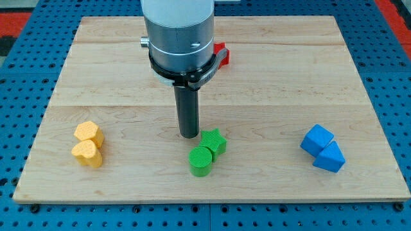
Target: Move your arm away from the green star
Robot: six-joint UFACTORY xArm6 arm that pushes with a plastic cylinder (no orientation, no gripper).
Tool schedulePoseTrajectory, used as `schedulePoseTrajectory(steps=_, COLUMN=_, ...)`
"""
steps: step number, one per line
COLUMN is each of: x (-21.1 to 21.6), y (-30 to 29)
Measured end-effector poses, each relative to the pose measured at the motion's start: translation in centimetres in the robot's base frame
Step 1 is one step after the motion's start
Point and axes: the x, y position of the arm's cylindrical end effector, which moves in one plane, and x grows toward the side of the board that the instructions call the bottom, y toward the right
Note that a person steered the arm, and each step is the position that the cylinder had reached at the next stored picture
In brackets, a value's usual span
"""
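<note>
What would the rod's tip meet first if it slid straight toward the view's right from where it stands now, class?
Most likely the green star: my tip stands right beside it on its left, nearly touching. The green cylinder lies lower and probably off that line, though depth is hard to judge.

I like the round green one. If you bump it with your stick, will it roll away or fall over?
Probably neither. The green cylinder stands on its flat end and looks squat, so it should slide, not tip. It touches the green star, so that might get nudged too. My tip sits just left of the star.
</note>
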Motion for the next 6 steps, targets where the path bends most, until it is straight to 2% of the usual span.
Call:
schedulePoseTrajectory(steps=4, x=-2.3, y=1.0)
schedulePoseTrajectory(steps=6, x=-4.1, y=6.3)
